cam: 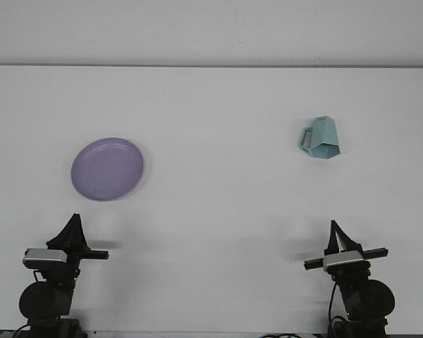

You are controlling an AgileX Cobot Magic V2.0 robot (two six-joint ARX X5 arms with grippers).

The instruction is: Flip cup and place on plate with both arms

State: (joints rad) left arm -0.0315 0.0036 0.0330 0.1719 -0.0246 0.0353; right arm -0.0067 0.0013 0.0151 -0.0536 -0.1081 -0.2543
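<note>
A: Front view, what do you log?

B: I log the purple plate point(107, 169) left on the white surface point(218, 127), and the teal cup point(321, 138) on its side, well apart at right, handle leftward.

A: End effectors?

B: Left end effector point(74, 227) and right end effector point(335, 234) sit near the bottom edge, both pinched closed, gripping nothing.

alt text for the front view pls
A white table holds a purple plate on the left and a teal cup, on its side, on the right. Both pincers, left and right, sit at the near edge, holding nothing.
</note>
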